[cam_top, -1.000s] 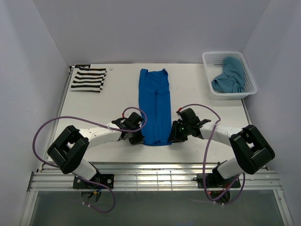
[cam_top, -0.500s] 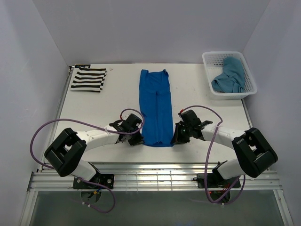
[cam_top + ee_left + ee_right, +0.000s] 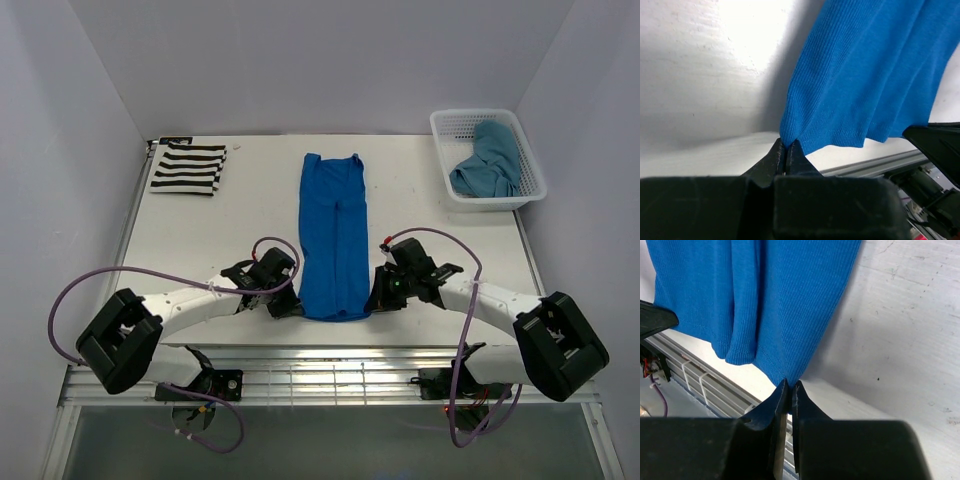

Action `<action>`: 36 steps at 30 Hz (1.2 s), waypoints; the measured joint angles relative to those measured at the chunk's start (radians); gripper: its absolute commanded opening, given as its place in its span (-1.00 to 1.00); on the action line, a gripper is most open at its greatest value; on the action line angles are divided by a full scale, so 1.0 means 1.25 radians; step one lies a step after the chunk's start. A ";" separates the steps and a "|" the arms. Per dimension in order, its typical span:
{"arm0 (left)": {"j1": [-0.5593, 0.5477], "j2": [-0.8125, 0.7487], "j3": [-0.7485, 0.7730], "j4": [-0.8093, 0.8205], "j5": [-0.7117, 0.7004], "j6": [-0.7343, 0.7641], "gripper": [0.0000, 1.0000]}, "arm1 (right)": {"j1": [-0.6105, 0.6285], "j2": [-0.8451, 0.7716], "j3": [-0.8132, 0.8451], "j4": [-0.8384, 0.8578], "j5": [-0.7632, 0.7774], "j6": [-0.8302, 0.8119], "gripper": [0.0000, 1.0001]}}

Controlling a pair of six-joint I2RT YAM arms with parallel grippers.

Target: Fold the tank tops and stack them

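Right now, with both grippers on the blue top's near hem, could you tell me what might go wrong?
Each pinch is thin: the left gripper and right gripper hold only the corner tips of the blue tank top, so either could slip. Lifting unevenly could open its lengthwise folds.

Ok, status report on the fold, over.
Left end effector shut on blue tank top, near left corner; right end effector shut on near right corner. Striped top folded, far left; teal top in basket. Nothing blocking.
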 measured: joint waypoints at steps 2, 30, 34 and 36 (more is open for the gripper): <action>-0.003 -0.021 0.000 -0.009 0.008 -0.009 -1.00 | 0.002 -0.018 0.000 -0.013 0.001 0.000 -0.85; 0.098 0.067 0.286 -0.130 -0.079 -0.050 -1.00 | -0.077 0.052 0.291 -0.137 0.069 -0.046 -0.85; 0.143 0.116 0.345 -0.122 -0.078 -0.023 -1.00 | -0.107 0.099 0.351 -0.139 0.062 -0.061 -0.85; 0.159 0.141 0.376 -0.116 -0.075 -0.001 -1.00 | -0.121 0.120 0.375 -0.139 0.057 -0.070 -0.85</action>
